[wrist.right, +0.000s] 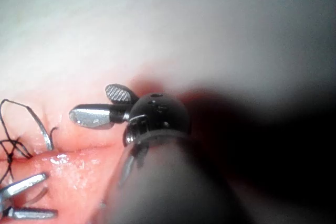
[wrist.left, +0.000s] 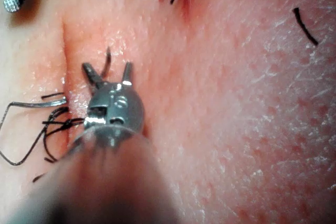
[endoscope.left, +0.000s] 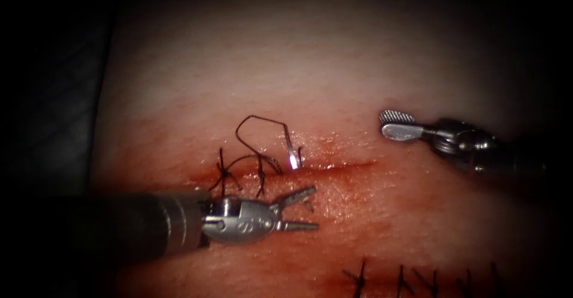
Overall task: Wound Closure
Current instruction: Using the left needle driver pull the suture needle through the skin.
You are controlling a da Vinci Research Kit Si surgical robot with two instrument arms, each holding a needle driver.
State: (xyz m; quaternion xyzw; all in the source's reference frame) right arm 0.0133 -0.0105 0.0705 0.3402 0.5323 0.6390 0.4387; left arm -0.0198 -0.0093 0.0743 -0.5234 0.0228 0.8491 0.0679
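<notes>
above the cut [endoscope.left: 334, 168] the needle [endoscope.left: 290, 150] stands upright in the tissue [endoscope.left: 334, 71], nearer our left tool [endoscope.left: 296, 210]; right tool [endoscope.left: 399, 125] and left both gape empty.

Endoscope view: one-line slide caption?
Both tools open and empty, left, right; needle stands in the tissue at the cut.

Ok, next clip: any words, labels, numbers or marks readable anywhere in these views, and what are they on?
None can be read.
Left tool, jaws open and holding nothing: faint engraved marks on its wrist housing, too small and blurred to read.
Right tool, jaws open and holding nothing: no marks.
Needle, standing in the tissue at the cut, with its thread: no text.
</notes>
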